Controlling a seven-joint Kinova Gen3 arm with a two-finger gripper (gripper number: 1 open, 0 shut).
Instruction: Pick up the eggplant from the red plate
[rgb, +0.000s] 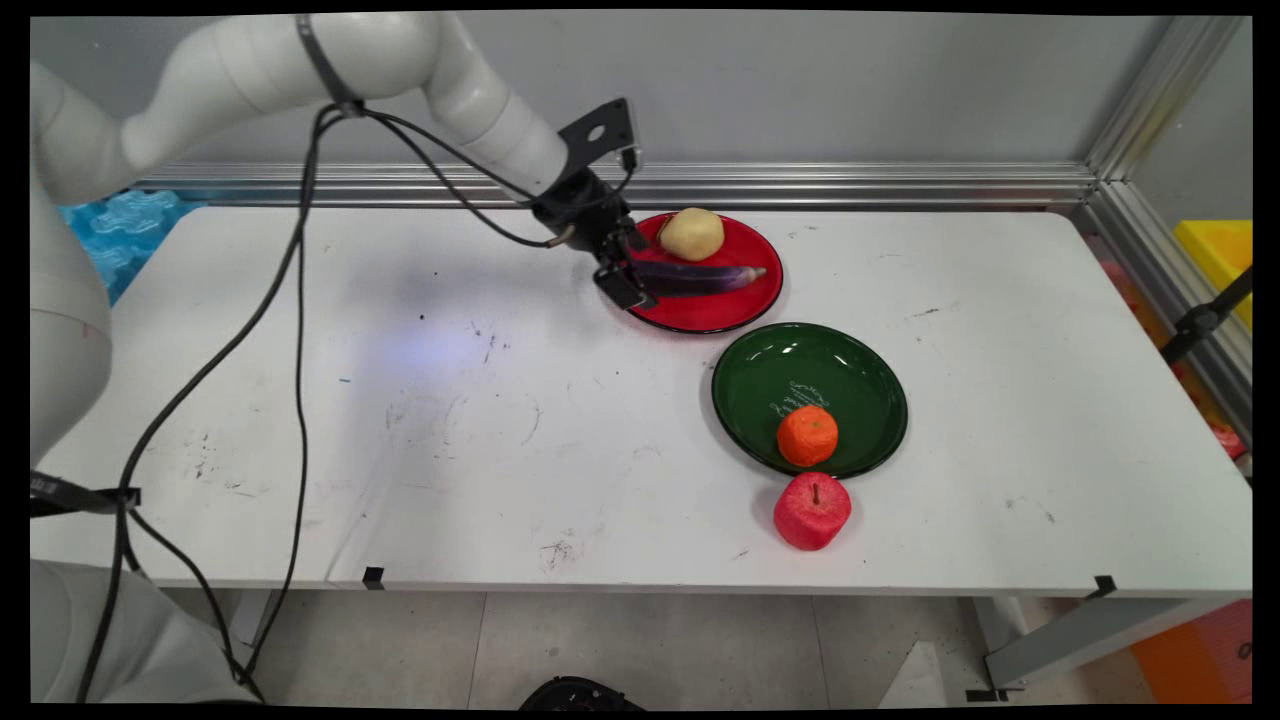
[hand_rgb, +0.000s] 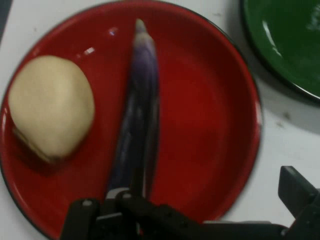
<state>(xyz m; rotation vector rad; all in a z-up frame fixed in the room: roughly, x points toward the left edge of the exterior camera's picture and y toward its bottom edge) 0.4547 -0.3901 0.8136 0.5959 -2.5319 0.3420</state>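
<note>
A long purple eggplant (rgb: 700, 277) (hand_rgb: 140, 115) lies across a red plate (rgb: 715, 312) (hand_rgb: 205, 100), next to a pale yellow potato (rgb: 691, 233) (hand_rgb: 50, 105). My gripper (rgb: 625, 272) (hand_rgb: 205, 197) is low over the plate's left rim, at the eggplant's thick end. It is open. In the hand view one finger (hand_rgb: 117, 197) sits right at the eggplant's end. The other finger (hand_rgb: 295, 187) stands far off over the white table beyond the plate's rim. Nothing is held.
A green plate (rgb: 860, 370) (hand_rgb: 285, 45) lies just in front and right of the red one, with an orange (rgb: 807, 436) on its near side. A red apple (rgb: 812, 510) rests on the table by the green plate's front rim. Black cables hang at the left.
</note>
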